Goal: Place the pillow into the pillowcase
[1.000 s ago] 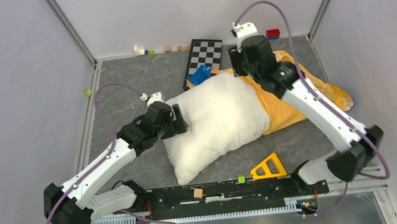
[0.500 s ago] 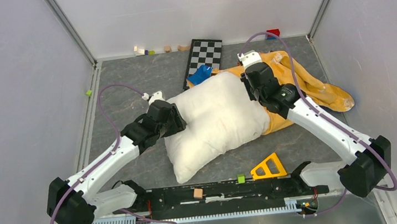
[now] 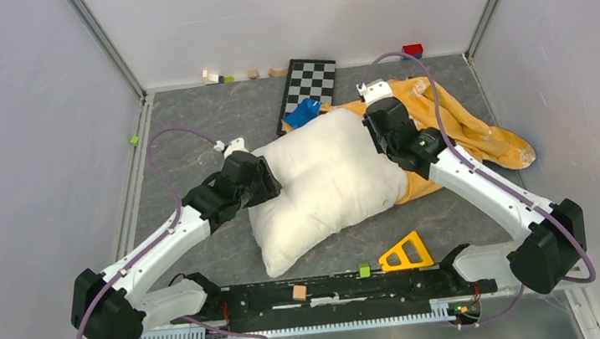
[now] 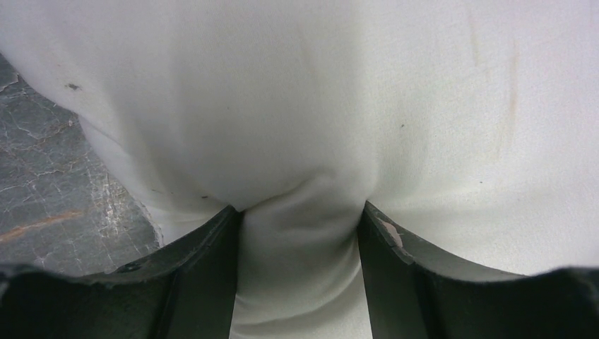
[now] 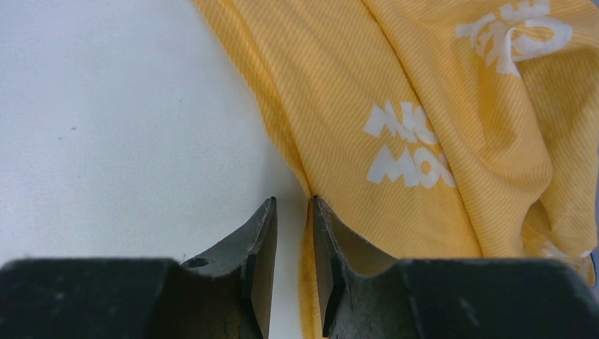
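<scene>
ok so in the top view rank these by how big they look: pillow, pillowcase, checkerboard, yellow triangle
1. pillow
2. pillowcase, judging its visible part only, since the pillow covers some
3. checkerboard, partly covered
4. yellow triangle

Matt off-white cloth pillow (image 3: pixel 328 185), finely ribbed orange-yellow cloth pillowcase (image 3: pixel 478 130), marbled grey table (image 3: pixel 216 119), matt black fingers (image 5: pixel 258 261)

A: Soft things?
B: One pillow (image 3: pixel 328 185), one pillowcase (image 3: pixel 478 130), one blue cloth (image 3: pixel 302 115) at the pillow's far edge
A: Hard ones?
B: One chessboard (image 3: pixel 309 84) beyond the pillow, one yellow triangle (image 3: pixel 405 253) on its near side, two green cubes (image 3: pixel 364 269) (image 3: pixel 134 140), one tan cube (image 3: pixel 298 292), one red block (image 3: pixel 413 50); tiny blocks (image 3: pixel 253 73) far-left of the pillow, too small to count
A: Arms (image 3: pixel 157 245) (image 3: pixel 488 187)?
B: Two
</scene>
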Controlling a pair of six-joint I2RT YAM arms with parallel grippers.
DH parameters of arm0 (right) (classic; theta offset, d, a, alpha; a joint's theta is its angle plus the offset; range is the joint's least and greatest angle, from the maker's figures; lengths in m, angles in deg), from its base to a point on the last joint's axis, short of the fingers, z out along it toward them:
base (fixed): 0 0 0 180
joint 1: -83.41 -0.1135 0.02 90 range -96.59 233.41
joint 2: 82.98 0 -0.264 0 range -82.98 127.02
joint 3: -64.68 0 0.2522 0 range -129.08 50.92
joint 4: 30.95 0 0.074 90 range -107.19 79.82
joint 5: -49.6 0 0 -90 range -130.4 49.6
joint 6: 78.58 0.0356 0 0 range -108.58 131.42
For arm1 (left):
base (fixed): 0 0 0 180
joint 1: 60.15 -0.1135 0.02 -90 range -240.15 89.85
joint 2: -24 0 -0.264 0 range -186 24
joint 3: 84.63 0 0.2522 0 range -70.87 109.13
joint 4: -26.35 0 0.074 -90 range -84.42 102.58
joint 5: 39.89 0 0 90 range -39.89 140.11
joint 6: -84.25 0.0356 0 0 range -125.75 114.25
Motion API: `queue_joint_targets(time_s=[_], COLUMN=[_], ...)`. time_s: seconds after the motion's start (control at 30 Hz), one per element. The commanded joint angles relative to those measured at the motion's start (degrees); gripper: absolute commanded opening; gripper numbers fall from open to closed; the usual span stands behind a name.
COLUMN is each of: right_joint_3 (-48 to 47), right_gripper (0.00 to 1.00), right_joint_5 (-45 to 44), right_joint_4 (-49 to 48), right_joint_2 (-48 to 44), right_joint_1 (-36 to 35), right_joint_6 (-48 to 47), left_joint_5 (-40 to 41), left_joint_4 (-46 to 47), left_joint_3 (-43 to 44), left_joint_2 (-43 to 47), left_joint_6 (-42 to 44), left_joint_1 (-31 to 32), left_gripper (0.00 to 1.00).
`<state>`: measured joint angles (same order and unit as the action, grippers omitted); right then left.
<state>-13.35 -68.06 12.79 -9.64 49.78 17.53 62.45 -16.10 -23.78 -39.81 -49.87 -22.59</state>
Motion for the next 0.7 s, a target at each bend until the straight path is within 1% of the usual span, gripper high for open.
queue_joint_targets(time_s=[0.0, 0.2, 0.27, 0.3, 0.37, 0.4, 0.43, 0.5, 0.6, 0.63, 0.67], right_joint_3=[0.90, 2.03, 2.28, 2.39, 1.62, 0.32, -2.13, -7.86, -19.20, -22.54, -25.54], right_gripper=[0.30, 0.29, 0.27, 0.24, 0.13, 0.02, 0.00, 0.00, 0.00, 0.00, 0.00], right_joint_5=[-2.67, -5.25, -5.93, -6.25, -6.14, -5.47, -3.66, -0.69, -1.87, -0.88, 0.43], right_joint_4=[-2.11, -1.87, -1.85, -1.94, -1.74, -1.04, 0.16, 1.32, 3.75, 4.56, 4.81], right_joint_2=[0.45, 0.58, 0.59, 0.51, 0.95, 1.45, 2.28, 3.74, 8.47, 10.48, 12.46], right_joint_1=[0.06, 0.48, 0.82, 0.92, 1.11, 1.11, 0.82, -2.36, -15.42, -19.39, -21.60], right_joint_6=[0.18, 0.29, 0.24, 0.13, 0.20, 0.31, 0.39, 0.83, 2.06, 2.59, 3.06], left_joint_5=[-0.12, -0.21, -0.14, -0.15, -0.27, -0.52, -1.28, -3.28, -3.29, -2.75, -2.05], left_joint_4=[-0.84, -0.84, -0.84, -0.84, -0.44, 0.03, 0.71, 2.93, 4.16, 4.16, 4.17], left_joint_3=[-1.64, -1.85, -1.99, -2.01, -2.22, -2.35, -2.18, -1.40, 3.62, 6.38, 8.54], left_joint_2=[-0.67, -0.53, -0.54, -0.55, -0.79, -1.04, -1.61, -3.12, -7.07, -8.54, -9.74], left_joint_6=[-1.30, -1.32, -1.32, -1.32, -1.28, -1.23, -1.23, -1.47, -2.06, -2.09, -2.11], left_joint_1=[-0.45, -0.64, -0.71, -0.73, -0.82, -0.81, -0.75, -0.49, 1.65, 2.92, 3.63], left_gripper=[0.63, 0.63, 0.63, 0.63, 0.61, 0.59, 0.55, 0.37, 0.16, 0.11, 0.07])
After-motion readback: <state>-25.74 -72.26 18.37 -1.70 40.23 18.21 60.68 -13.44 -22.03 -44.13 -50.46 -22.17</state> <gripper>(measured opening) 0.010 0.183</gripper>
